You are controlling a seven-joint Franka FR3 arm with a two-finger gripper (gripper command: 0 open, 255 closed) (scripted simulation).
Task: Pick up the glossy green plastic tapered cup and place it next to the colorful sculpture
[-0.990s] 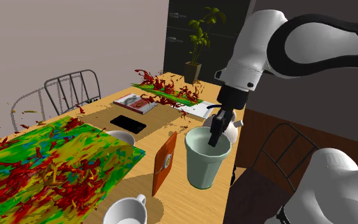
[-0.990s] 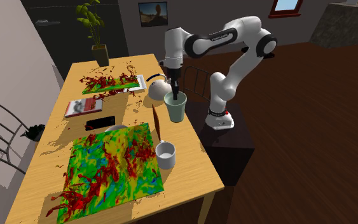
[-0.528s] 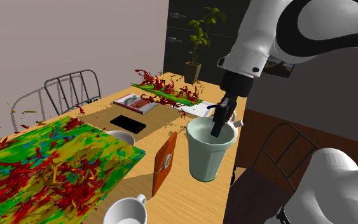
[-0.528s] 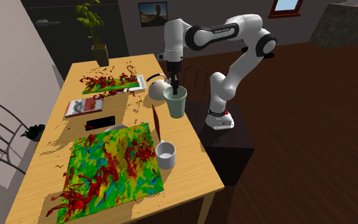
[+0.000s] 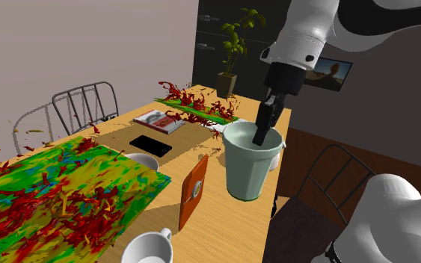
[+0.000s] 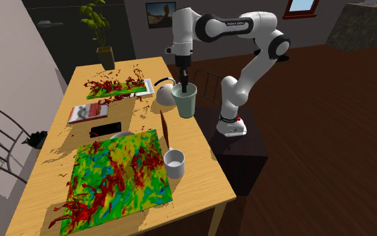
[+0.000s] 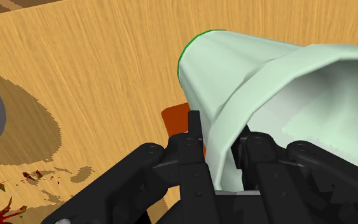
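Squeezing the rim of the pale green cup (image 5: 247, 170) tight in the pincer (image 5: 261, 139). Holding it straight up, hanging under the pincer, above the worktop (image 5: 212, 224). Staying off to the shoulder view's right of the colourful sculpture (image 5: 59, 194).

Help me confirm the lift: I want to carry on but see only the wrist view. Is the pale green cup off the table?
Observer: Yes. In the shoulder view the cup hangs upright above the table, clasped at its rim by the gripper.
Operator: Where is the colourful sculpture from there?
Observer: A large multicoloured slab lies further along the table, toward the second exterior view's bottom. A smaller green and red piece lies the other way.
Operator: Is anything in the way to the slab?
Observer: An orange panel stands on edge between cup and slab, and a white mug sits right beside the slab.
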